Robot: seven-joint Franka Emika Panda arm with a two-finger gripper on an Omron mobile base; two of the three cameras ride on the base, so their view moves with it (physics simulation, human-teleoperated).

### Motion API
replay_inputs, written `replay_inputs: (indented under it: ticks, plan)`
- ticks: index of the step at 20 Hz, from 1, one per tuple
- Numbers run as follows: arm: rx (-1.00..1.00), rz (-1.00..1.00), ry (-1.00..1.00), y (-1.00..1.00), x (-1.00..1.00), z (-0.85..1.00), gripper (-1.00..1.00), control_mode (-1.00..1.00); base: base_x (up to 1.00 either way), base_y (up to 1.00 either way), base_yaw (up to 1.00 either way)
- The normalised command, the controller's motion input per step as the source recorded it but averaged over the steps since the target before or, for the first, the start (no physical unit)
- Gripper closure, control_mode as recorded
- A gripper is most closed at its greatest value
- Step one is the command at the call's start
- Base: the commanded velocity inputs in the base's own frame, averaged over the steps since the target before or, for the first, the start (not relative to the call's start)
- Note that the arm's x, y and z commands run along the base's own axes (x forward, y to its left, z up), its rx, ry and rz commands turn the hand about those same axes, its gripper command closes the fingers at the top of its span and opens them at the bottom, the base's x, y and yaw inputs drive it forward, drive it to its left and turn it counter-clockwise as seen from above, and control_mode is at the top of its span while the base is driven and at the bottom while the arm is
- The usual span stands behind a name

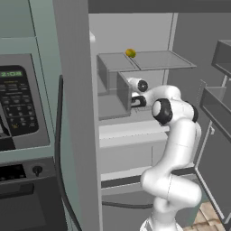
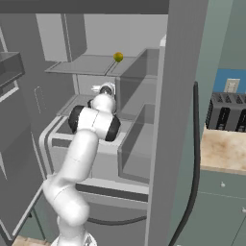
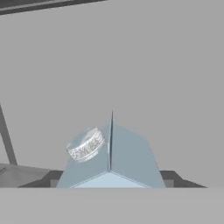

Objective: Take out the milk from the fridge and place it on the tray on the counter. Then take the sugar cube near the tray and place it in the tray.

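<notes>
The small pale blue-grey gabled milk carton with a ribbed white cap (image 3: 109,153) is sitting directly ahead of the hand camera, its peaked top rising at the bottom of the hand view against the plain grey back wall of the tall pale-grey fridge (image 1: 135,31). It is standing inside the fridge, on what I judge to be the middle shelf, though the shelf edge beneath it is hidden. The white arm's two-finger gripper (image 1: 135,100) is reaching in beside a boxy grey compartment, under the thin flat upper shelf (image 1: 153,59), where a small yellow-green round fruit (image 1: 130,53) is lying near the back edge. Whether the fingers are spread or closed on the carton I cannot tell; their tips are not visible.

As for progress, the fridge door is standing open and the arm is at the carton, so the task appears to be in its first step: the milk is not yet out, and the tray placement and the sugar cube are both left to do.
</notes>
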Motion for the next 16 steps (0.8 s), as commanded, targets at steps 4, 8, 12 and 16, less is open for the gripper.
replay_inputs:
  ticks: [4, 8, 12, 16]
  plan:
    - [0.0, 0.0, -0.04, 0.05, -0.26, 0.0, 1.0, -1.0, 0.0, 0.0, 0.0]
    - [0.0, -0.03, -0.02, 0.03, -0.49, 0.02, 1.0, -1.0, 0.0, 0.0, 0.0]
    - [0.0, -0.06, 0.0, 0.0, -0.56, 0.11, 1.0, -1.0, 0.0, 0.0, 0.0]
    - [0.0, -0.07, 0.0, 0.0, -0.46, 0.38, 1.0, -1.0, 0.0, 0.0, 0.0]
